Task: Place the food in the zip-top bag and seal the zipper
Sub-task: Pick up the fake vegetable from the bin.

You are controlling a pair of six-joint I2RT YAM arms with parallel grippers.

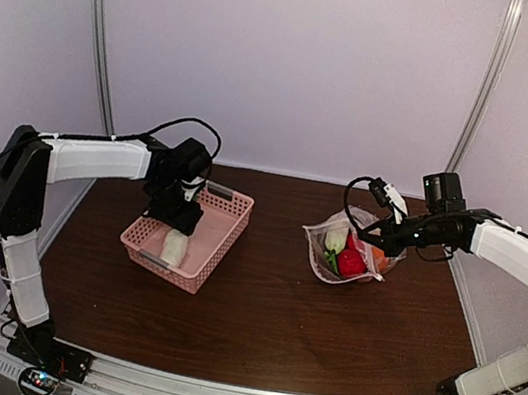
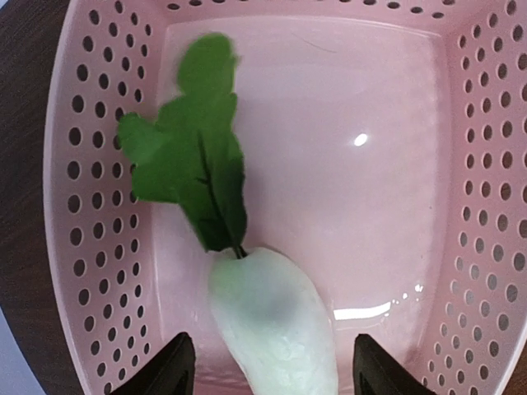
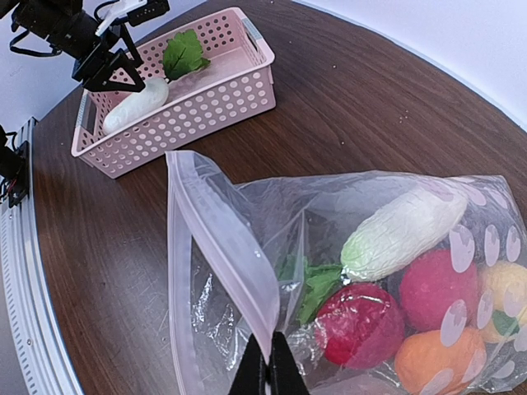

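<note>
One white radish (image 2: 272, 321) with green leaves (image 2: 193, 156) lies in the pink basket (image 2: 82, 206). My left gripper (image 2: 273, 366) is open, and its black fingers (image 2: 169, 366) stand on either side of the radish's body without touching it. The clear zip-top bag (image 3: 247, 230) lies on the table with its mouth raised. My right gripper (image 3: 269, 370) is shut on the zipper strip (image 3: 218, 230) at the mouth edge. Inside the bag are a second white radish (image 3: 403, 230), two red pieces (image 3: 358, 325), an orange one (image 3: 424, 362) and a yellow one (image 3: 502, 288).
The pink basket (image 1: 221, 241) stands left of centre on the dark wooden table, and the bag (image 1: 315, 242) lies to its right. White walls close in the back and both sides. A metal rail runs along the near edge.
</note>
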